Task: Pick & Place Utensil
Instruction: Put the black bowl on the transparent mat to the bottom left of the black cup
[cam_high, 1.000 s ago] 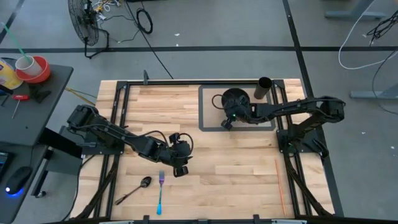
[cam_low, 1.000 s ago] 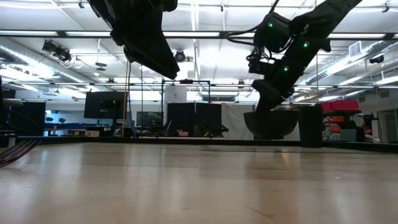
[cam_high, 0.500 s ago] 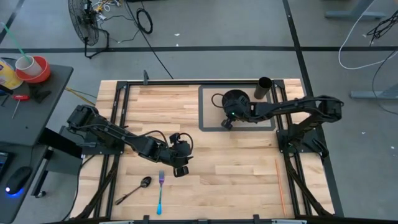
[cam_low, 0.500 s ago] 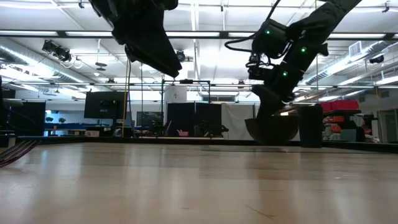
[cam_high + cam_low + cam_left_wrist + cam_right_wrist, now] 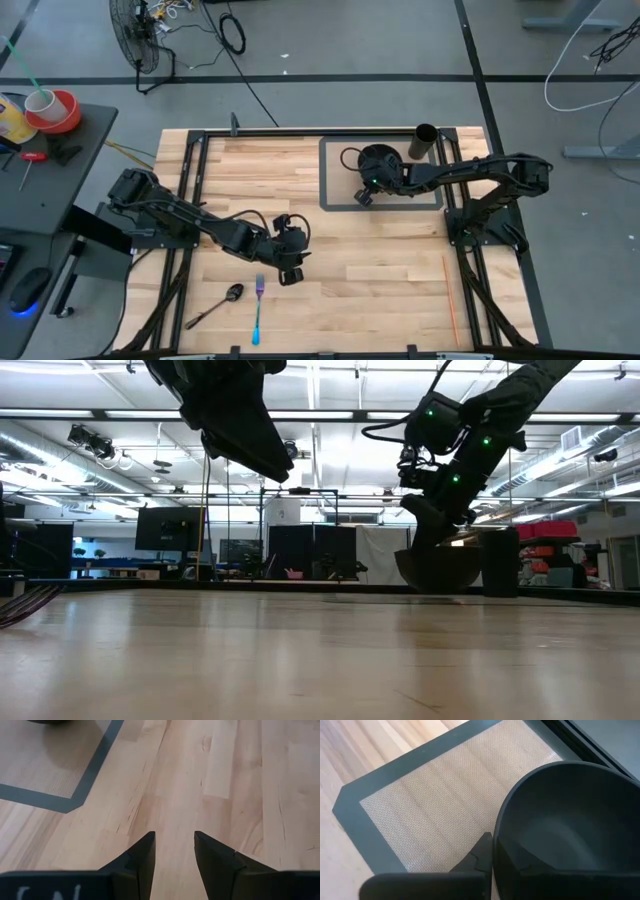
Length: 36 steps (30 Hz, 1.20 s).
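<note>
Two utensils, a fork and a spoon, lie untouched near the surface's front edge from above, the left pincer just beyond them. Tilted steeply downward, the right pincer steadies the bowl. Left wrist: fingers spread, empty, likely ready to grasp. Right wrist: fingers pressed onto the bowl's rim, over the mat

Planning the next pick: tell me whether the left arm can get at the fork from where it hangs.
Probably yes. The left gripper hangs open just above the fork, with only bare table between them; the spoon lies off to one side.
</note>
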Each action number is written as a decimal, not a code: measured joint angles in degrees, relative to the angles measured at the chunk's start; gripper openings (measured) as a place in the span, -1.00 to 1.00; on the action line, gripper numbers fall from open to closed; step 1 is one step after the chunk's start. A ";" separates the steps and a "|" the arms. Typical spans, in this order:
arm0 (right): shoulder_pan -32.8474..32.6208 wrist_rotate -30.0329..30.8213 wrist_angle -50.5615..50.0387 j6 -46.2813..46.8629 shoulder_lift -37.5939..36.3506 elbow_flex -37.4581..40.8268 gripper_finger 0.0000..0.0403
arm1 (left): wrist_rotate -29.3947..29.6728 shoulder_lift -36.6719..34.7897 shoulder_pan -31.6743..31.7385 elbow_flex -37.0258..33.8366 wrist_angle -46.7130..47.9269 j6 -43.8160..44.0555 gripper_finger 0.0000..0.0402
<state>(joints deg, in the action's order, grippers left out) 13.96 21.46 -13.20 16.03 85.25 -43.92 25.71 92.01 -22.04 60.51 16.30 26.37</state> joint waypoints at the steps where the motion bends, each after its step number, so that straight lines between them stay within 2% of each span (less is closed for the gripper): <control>1: 0.00 -0.08 -0.04 0.00 0.00 0.00 -0.92 | 0.00 0.00 0.00 0.00 0.01 0.00 -0.30; 22: -0.04 1.42 -2.98 0.04 -0.02 -0.02 -0.41 | -0.03 0.00 -0.07 0.00 -0.03 1.50 -0.30; 28: -0.02 2.54 -3.66 0.02 -0.07 -0.04 -0.36 | -0.02 0.00 -0.07 0.00 -0.05 1.57 -0.30; 36: -0.02 2.17 -3.64 0.00 -0.07 -0.04 -0.41 | -0.02 0.00 -0.07 0.00 -0.10 1.57 -0.30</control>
<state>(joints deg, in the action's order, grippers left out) 13.93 23.63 -16.84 16.03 85.19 -43.97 25.69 92.01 -22.11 60.51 16.21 27.94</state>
